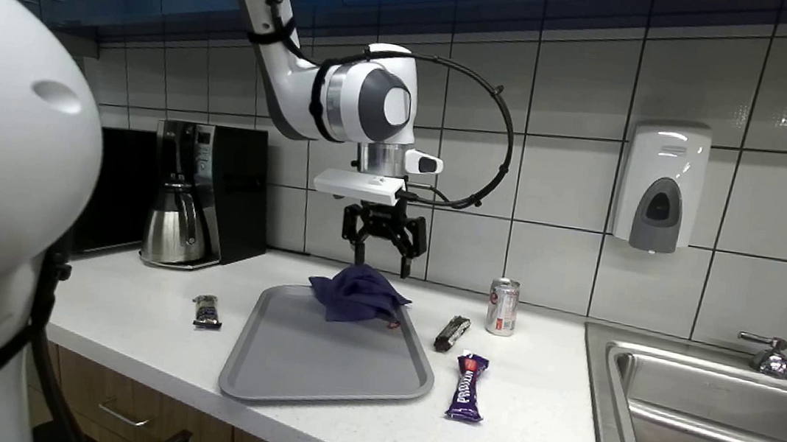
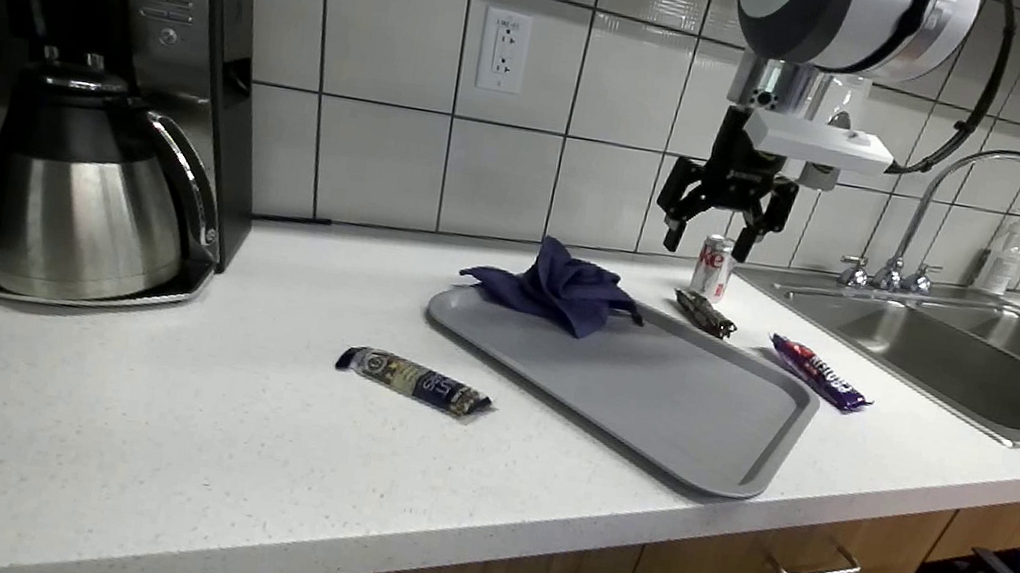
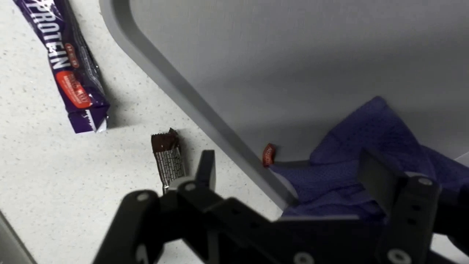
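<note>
My gripper (image 1: 381, 268) is open and empty, pointing down above the back of the tray; it also shows in an exterior view (image 2: 706, 252) and the wrist view (image 3: 288, 161). Nearest below is a crumpled dark purple cloth (image 1: 359, 295), also in view (image 2: 560, 289) and, between and beneath the fingers, in the wrist view (image 3: 337, 179). It lies over the back end of a grey tray (image 1: 333, 362). A small red piece with lettering (image 3: 268, 154) peeks out beside the cloth, with a pale curved edge; what lies under the cloth is hidden.
Beside the tray lie a brown-wrapped bar (image 1: 452, 334), a purple protein bar (image 1: 467, 389) and a silver can (image 1: 502, 307). Another wrapped bar (image 2: 415, 382) lies on its other side. A coffee maker (image 2: 83, 202), a sink (image 1: 596, 392) and a wall dispenser (image 1: 663, 185) stand around.
</note>
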